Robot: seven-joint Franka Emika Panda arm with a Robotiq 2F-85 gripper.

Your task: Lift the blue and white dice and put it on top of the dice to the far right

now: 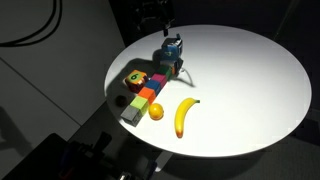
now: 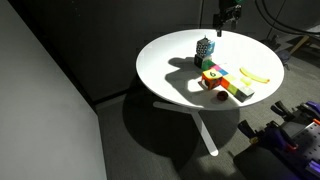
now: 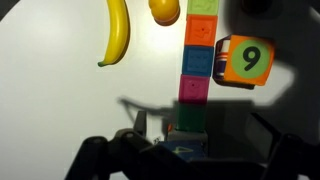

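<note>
The blue and white dice [image 1: 171,52] [image 2: 205,45] sits on top of the end cube of a straight row of coloured cubes [image 1: 145,98] [image 2: 228,85]. In the wrist view the dice [image 3: 190,148] lies low in the picture, next to a green cube [image 3: 187,115], with a magenta cube [image 3: 193,90] beyond. My gripper [image 3: 200,128] hangs above the dice with its fingers spread, not touching it. It shows as a dark shape above the dice in both exterior views [image 1: 163,28] [image 2: 227,20].
A yellow-orange cube marked 9 [image 3: 247,60] [image 1: 135,78] lies beside the row. A banana [image 1: 183,117] [image 3: 118,35] and an orange [image 1: 156,112] [image 3: 164,10] lie on the other side. The round white table [image 1: 240,70] drops off at its edge.
</note>
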